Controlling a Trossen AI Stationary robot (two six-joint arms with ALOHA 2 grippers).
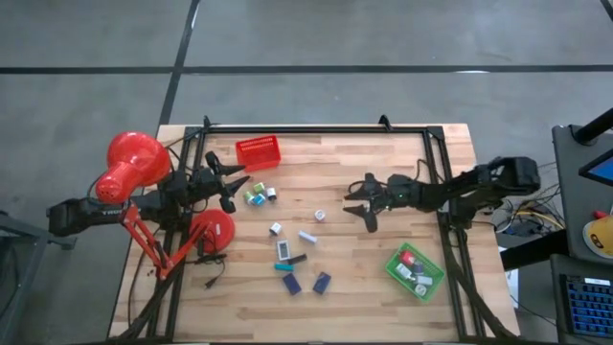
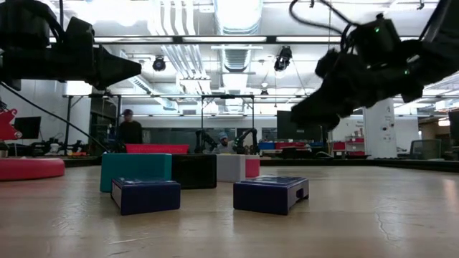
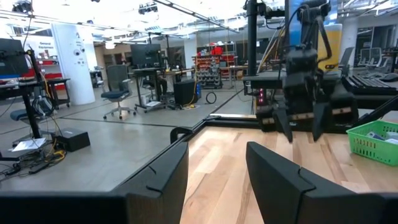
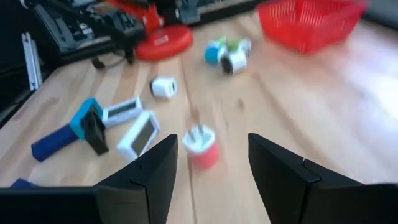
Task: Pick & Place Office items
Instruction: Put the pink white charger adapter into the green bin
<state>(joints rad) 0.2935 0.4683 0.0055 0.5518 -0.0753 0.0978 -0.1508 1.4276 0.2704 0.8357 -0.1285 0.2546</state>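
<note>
The office items lie loose on the table's middle: green and teal rolls (image 1: 256, 196), a small pink-and-white piece (image 1: 320, 215), white blocks (image 1: 284, 251), a teal piece (image 1: 285, 267) and two navy blocks (image 1: 322, 282). My right gripper (image 1: 356, 208) is open and hovers just right of the pink-and-white piece (image 4: 200, 147), which stands on the wood ahead of its fingers (image 4: 149, 168). My left gripper (image 1: 235, 189) is open, raised beside the rolls and touching nothing. In the low view both grippers hang higher than the navy blocks (image 2: 271, 193) and off to either side of them.
A red tray (image 1: 259, 153) sits at the far side, left of centre. A green tray (image 1: 426, 292) holding a few pieces sits near the near right corner. The red desk lamp (image 1: 129, 168) and its round base (image 1: 213, 230) stand by the left arm. People show in the room beyond.
</note>
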